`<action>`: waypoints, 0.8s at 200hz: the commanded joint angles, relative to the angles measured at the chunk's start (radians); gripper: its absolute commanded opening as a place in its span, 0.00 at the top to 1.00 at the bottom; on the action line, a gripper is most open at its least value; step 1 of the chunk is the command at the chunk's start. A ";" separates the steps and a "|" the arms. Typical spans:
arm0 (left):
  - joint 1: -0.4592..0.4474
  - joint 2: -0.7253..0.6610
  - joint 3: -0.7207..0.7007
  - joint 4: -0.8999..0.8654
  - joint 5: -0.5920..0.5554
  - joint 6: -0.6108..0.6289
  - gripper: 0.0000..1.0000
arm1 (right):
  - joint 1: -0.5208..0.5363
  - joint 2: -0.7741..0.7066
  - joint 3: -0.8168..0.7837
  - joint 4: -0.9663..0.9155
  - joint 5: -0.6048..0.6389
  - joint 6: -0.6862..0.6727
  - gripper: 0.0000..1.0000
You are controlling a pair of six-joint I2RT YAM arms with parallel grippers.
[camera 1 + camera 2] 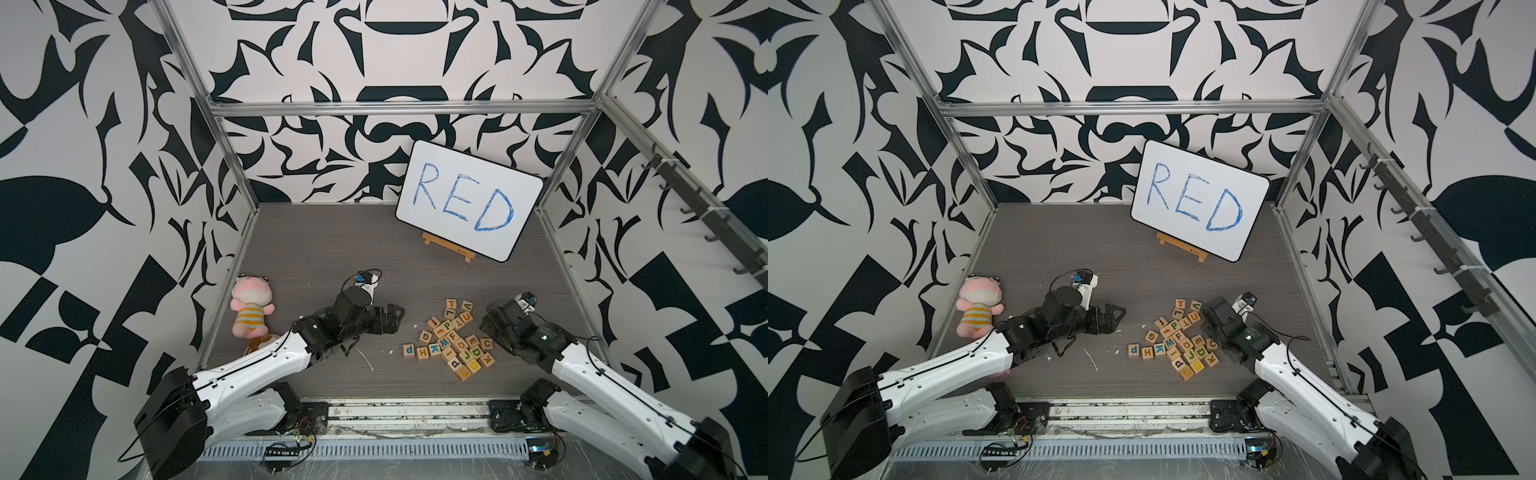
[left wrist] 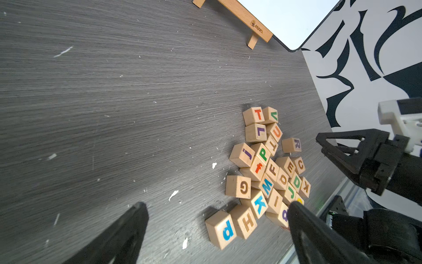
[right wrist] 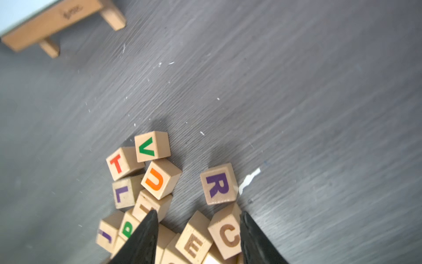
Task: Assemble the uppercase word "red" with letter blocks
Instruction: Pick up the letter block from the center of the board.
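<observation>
The letter blocks (image 1: 453,340) lie in a loose heap right of centre on the dark table, seen in both top views (image 1: 1179,338). My right gripper (image 3: 199,228) hangs open over the heap's right edge. Its fingertips (image 3: 150,226) straddle a brown E block (image 3: 194,244) and a brown C block (image 3: 228,235) without clamping them. Just beyond the tips, a purple R block (image 3: 219,185) lies apart from the heap. A green D block (image 2: 296,181) sits beside the E (image 2: 288,166). My left gripper (image 1: 395,319) is open and empty, left of the heap, near a blue p block (image 2: 221,230).
A white board (image 1: 469,199) with blue handwritten "RED" leans on a small wooden easel (image 1: 449,247) at the back right. A pink plush toy (image 1: 249,307) lies by the left frame post. Metal frame rails (image 1: 399,109) border the table.
</observation>
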 commanded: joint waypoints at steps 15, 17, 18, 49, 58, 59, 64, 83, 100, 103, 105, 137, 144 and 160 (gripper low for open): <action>-0.001 0.004 0.015 0.003 -0.027 -0.012 0.00 | -0.006 -0.010 -0.032 0.022 -0.007 0.232 0.41; -0.001 0.005 0.015 0.002 -0.027 -0.012 0.00 | -0.006 -0.009 -0.034 0.030 -0.009 0.232 0.41; -0.001 0.004 0.014 0.003 -0.027 -0.012 0.00 | -0.006 -0.008 -0.036 0.034 -0.011 0.233 0.40; -0.001 0.014 0.015 0.004 -0.022 -0.012 0.01 | -0.037 0.037 -0.076 0.128 -0.092 0.266 0.36; -0.001 0.015 0.015 0.003 -0.023 -0.012 0.01 | -0.049 0.048 -0.080 0.132 -0.096 0.265 0.35; -0.001 0.015 0.015 0.003 -0.024 -0.012 0.01 | -0.050 0.049 -0.079 0.132 -0.096 0.265 0.35; -0.001 0.015 0.014 0.003 -0.024 -0.012 0.01 | -0.056 0.055 -0.081 0.133 -0.096 0.264 0.35; -0.001 0.010 0.010 0.007 -0.023 -0.011 0.01 | -0.077 0.070 -0.097 0.165 -0.114 0.252 0.34; -0.001 0.009 0.002 0.021 -0.020 -0.012 0.00 | -0.101 0.088 -0.106 0.189 -0.115 0.241 0.33; -0.001 0.009 0.002 0.025 -0.020 -0.011 0.00 | -0.106 0.091 -0.108 0.194 -0.133 0.238 0.33; -0.001 0.010 0.001 0.026 -0.019 -0.011 0.00 | -0.109 0.093 -0.109 0.198 -0.149 0.235 0.33; -0.001 0.023 0.027 -0.001 -0.024 0.044 0.01 | -0.156 0.133 -0.118 0.242 -0.175 0.204 0.33; -0.001 0.025 0.037 -0.015 -0.025 0.055 0.00 | -0.166 0.143 -0.121 0.260 -0.182 0.197 0.33; -0.001 0.029 0.043 -0.018 -0.024 0.059 0.01 | -0.191 0.172 -0.126 0.293 -0.202 0.184 0.33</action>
